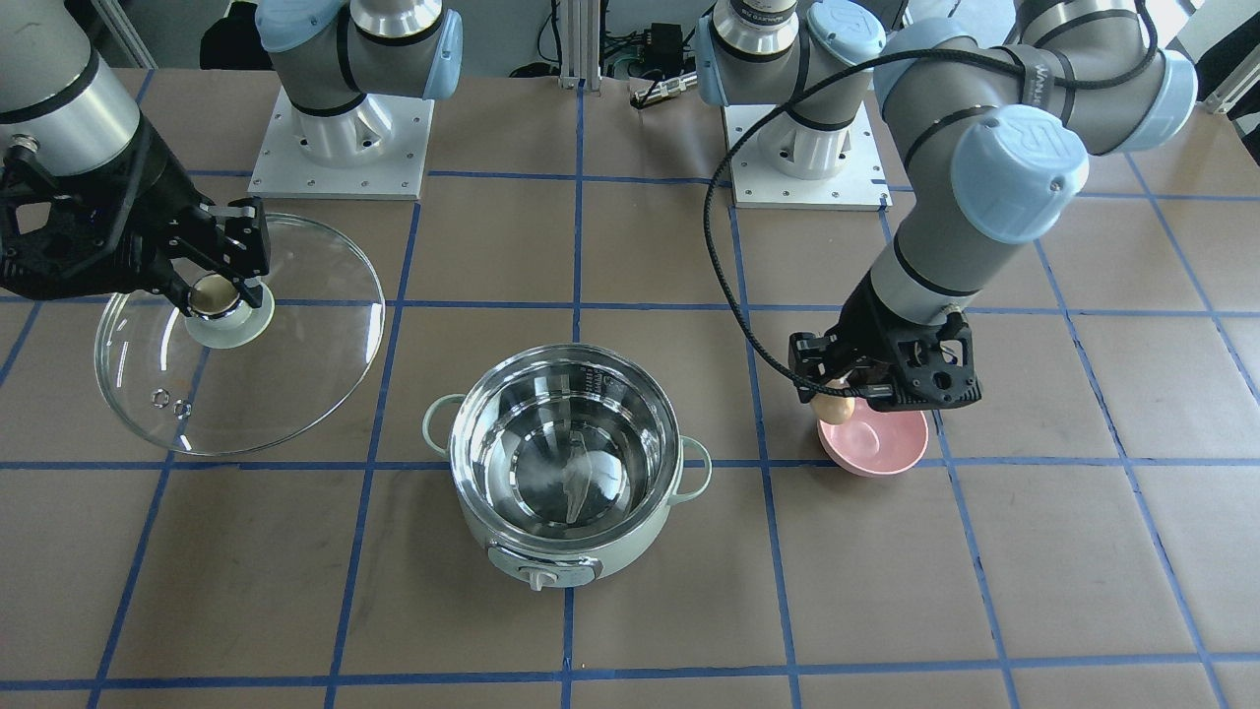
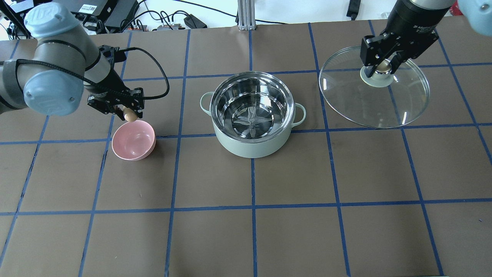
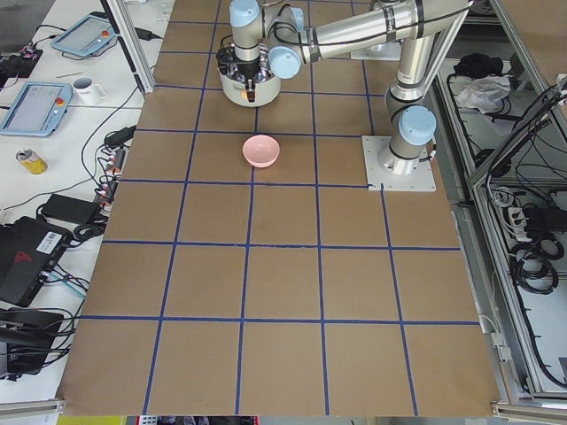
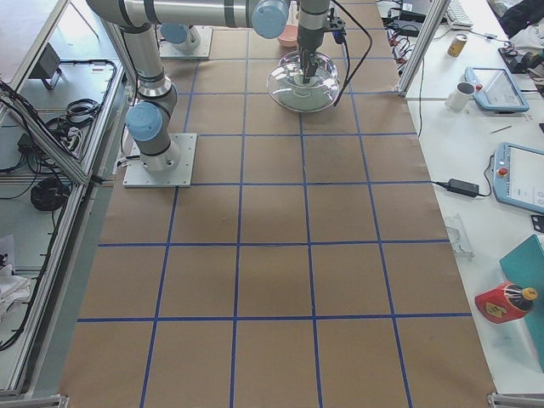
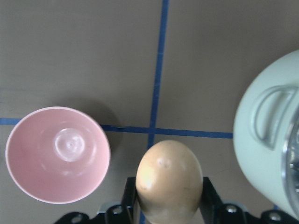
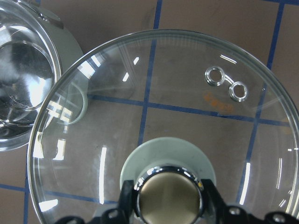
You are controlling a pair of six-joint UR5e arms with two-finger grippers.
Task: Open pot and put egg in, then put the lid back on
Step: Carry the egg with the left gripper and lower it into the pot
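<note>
Pot mouth: the pot [image 2: 251,115] stands uncovered, open from above.
Left side: pink bowl [image 2: 133,140] just beside the held egg [image 2: 130,114]; an open gap of table [image 2: 215,173] between bowl and pot.
Right side: lid [image 2: 374,96] held up, well apart from the pot.

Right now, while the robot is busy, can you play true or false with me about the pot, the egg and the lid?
1. The lid is on the pot. False: the pot is open. The right gripper is shut on the lid by its knob, off to one side of the pot.
2. The left gripper holds the egg. True.
3. The egg is inside the pot. False: it is in the left gripper, near the pink bowl, and the pot has only shiny steel inside.
4. The bowl has nothing in it. True.
</note>
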